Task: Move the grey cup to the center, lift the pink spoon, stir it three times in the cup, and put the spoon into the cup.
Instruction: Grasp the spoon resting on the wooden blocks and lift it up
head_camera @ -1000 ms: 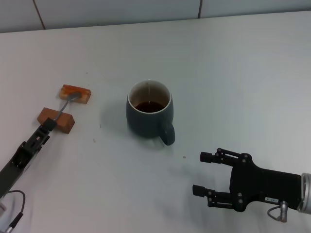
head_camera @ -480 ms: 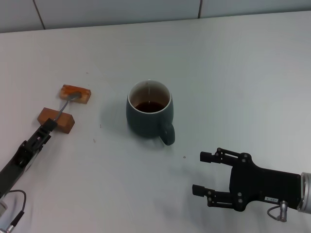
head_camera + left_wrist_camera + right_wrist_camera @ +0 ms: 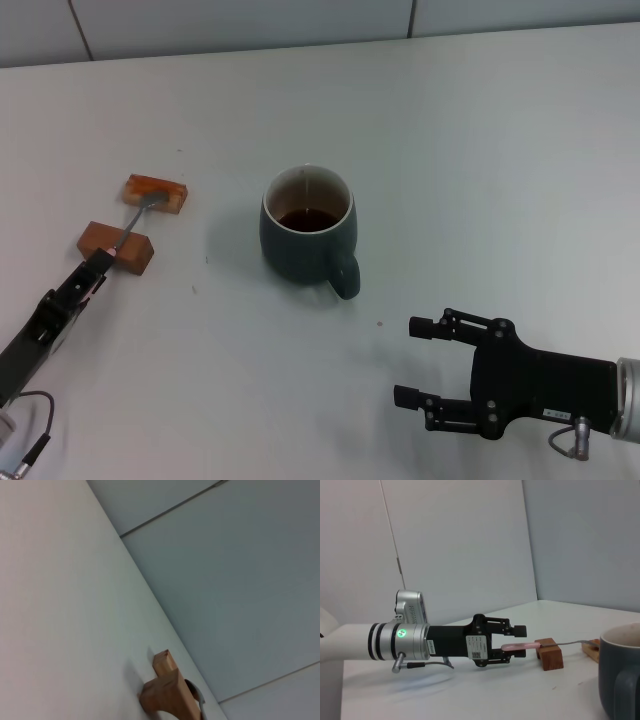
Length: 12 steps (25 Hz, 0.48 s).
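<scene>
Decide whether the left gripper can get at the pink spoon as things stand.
Probably yes: the left gripper already brackets the pink spoon at its handle end, where it lies across two wooden blocks, and nothing blocks it.

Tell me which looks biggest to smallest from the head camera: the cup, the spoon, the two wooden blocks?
1. Grey cup, clearly biggest.
2. The two wooden blocks look about alike.
3. Pink spoon, long but thinnest.
</scene>
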Each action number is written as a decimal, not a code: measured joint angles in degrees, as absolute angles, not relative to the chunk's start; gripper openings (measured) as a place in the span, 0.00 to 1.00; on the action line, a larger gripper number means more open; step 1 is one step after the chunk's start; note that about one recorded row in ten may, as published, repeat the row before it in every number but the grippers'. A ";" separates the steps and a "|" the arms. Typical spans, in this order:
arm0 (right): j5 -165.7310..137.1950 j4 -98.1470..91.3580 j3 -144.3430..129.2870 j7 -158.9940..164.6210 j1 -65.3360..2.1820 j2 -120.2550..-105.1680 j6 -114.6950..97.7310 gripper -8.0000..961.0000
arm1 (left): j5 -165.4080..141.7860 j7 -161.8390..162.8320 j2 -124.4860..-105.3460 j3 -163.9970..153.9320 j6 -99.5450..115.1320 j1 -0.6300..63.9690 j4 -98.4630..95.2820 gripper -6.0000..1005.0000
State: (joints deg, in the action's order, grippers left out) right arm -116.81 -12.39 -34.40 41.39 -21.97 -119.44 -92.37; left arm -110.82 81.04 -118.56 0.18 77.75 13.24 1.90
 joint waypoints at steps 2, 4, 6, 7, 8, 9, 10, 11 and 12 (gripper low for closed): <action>-116.81 -12.39 -34.42 41.39 -21.97 -119.44 -92.37 0.82 | -110.89 81.04 -118.56 0.16 77.70 13.25 2.00 0.51; -116.81 -12.39 -34.44 41.39 -21.97 -119.44 -92.40 0.82 | -110.95 81.08 -118.56 0.08 77.61 13.26 2.09 0.51; -116.81 -12.39 -34.45 41.39 -21.97 -119.44 -92.47 0.82 | -110.99 81.14 -118.57 0.02 77.60 13.27 2.11 0.50; -116.81 -12.39 -34.45 41.39 -21.97 -119.45 -92.50 0.82 | -111.00 81.34 -118.56 -0.02 77.59 13.27 2.11 0.50; -116.81 -12.39 -34.45 41.39 -21.97 -119.44 -92.50 0.82 | -111.01 81.44 -118.56 -0.04 77.59 13.27 2.11 0.49; -116.81 -12.39 -34.45 41.39 -21.97 -119.44 -92.52 0.82 | -111.01 81.55 -118.57 -0.06 77.60 13.27 2.12 0.49; -116.81 -12.39 -34.45 41.39 -21.97 -119.44 -92.54 0.82 | -111.01 81.65 -118.56 -0.10 77.60 13.27 2.15 0.49; -116.81 -12.39 -34.45 41.39 -21.97 -119.44 -92.56 0.82 | -111.01 81.65 -118.56 -0.10 77.60 13.27 2.15 0.48; -116.80 -12.39 -34.45 41.39 -21.94 -119.44 -92.58 0.82 | -111.01 81.65 -118.56 -0.10 77.60 13.27 2.15 0.48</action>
State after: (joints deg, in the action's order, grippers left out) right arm -116.80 -12.39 -34.45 41.39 -21.94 -119.44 -92.58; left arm -111.01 81.65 -118.56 -0.10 77.60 13.27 2.15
